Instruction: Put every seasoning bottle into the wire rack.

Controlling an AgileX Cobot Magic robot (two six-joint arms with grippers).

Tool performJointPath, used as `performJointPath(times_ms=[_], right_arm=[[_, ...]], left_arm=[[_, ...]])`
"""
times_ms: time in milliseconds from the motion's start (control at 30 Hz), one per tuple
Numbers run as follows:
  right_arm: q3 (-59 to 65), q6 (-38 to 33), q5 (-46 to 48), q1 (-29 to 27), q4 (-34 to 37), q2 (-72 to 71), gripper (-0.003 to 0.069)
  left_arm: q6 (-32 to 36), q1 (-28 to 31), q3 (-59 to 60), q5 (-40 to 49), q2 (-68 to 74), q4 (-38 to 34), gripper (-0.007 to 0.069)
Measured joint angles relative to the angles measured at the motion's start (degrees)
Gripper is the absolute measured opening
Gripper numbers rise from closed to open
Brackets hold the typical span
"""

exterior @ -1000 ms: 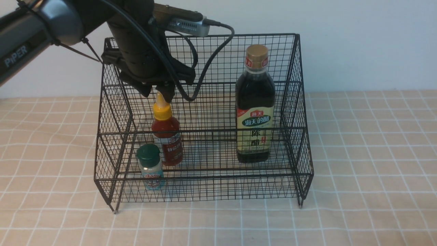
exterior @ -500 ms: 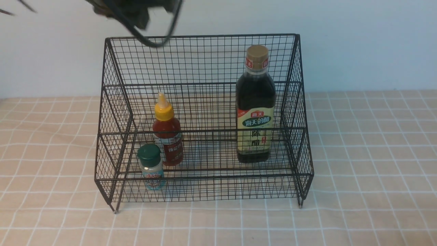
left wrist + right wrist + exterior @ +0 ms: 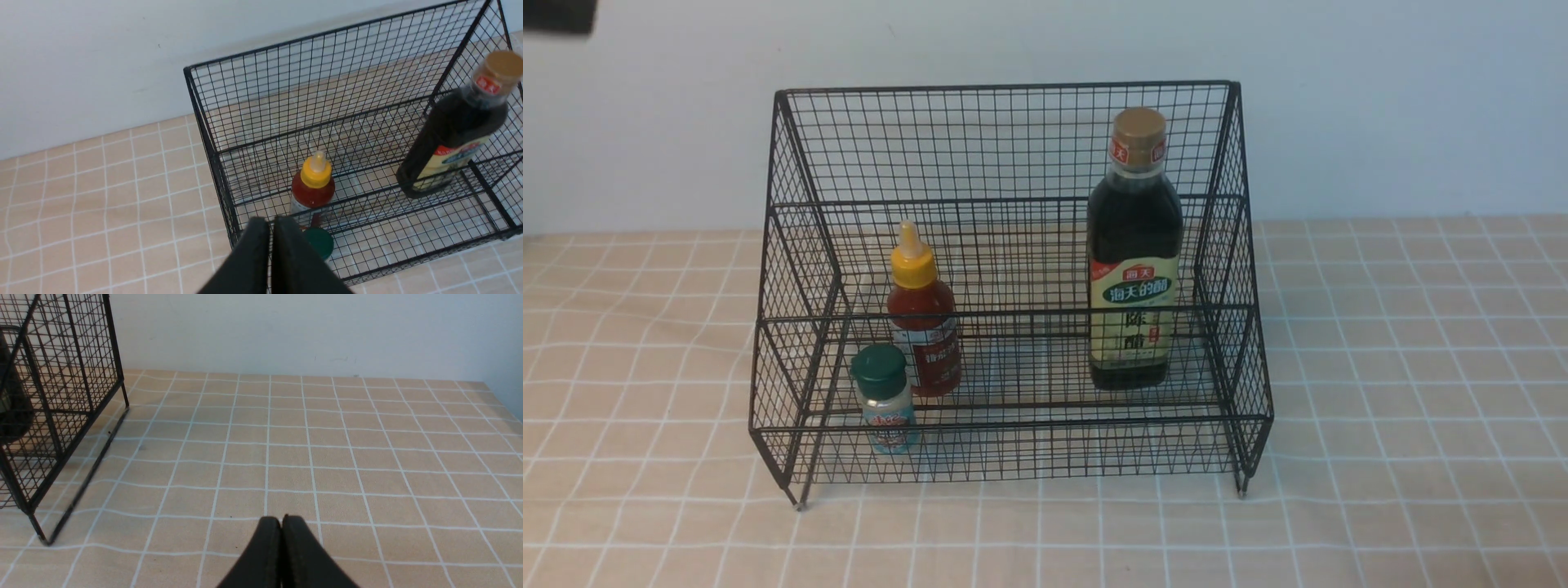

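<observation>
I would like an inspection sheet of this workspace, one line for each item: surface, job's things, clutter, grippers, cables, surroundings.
Surface: beige checked tablecloth, flat around the rack.
Job's things: black wire-mesh rack holds all three bottles upright: tall dark vinegar bottle with gold cap on the robot's right side; red sauce bottle with yellow nozzle cap on the left side; small clear shaker with green lid in front of it, on the lower front tier.
Clutter: nothing seen.
Grippers: left gripper shut, empty, above the rack's front corner; right gripper shut, empty, over bare cloth.
Cables: nothing seen.
Surroundings: plain pale wall behind.
</observation>
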Motion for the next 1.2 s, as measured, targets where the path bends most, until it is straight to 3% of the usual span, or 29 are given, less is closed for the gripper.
performJointPath(times_ms=[300, 433, 933, 1067, 1200], right_arm=[[0.0, 0.0, 0.0, 0.0, 0.0, 0.0, -0.0013], [0.0, 0.0, 0.0, 0.0, 0.0, 0.0, -0.0013], [0.0, 0.0, 0.0, 0.0, 0.0, 0.0, -0.0013], [0.0, 0.0, 0.0, 0.0, 0.0, 0.0, -0.0013], [0.0, 0.0, 0.0, 0.0, 0.0, 0.0, -0.0013]], left_arm=[[-0.3, 0.0, 34.2, -22.2, -25.2, -5.9, -0.0007], [-0.3, 0.0, 41.8, -24.4, -31.3, -7.4, -0.0007], [3.3, 0.0, 49.7, -24.9, -35.4, -7.5, -0.0007], [5.0, 0.2, 52.4, -29.2, -36.5, -5.5, -0.0007], [5.3, 4.5, 59.7, -35.4, -41.3, -5.5, -0.0007]])
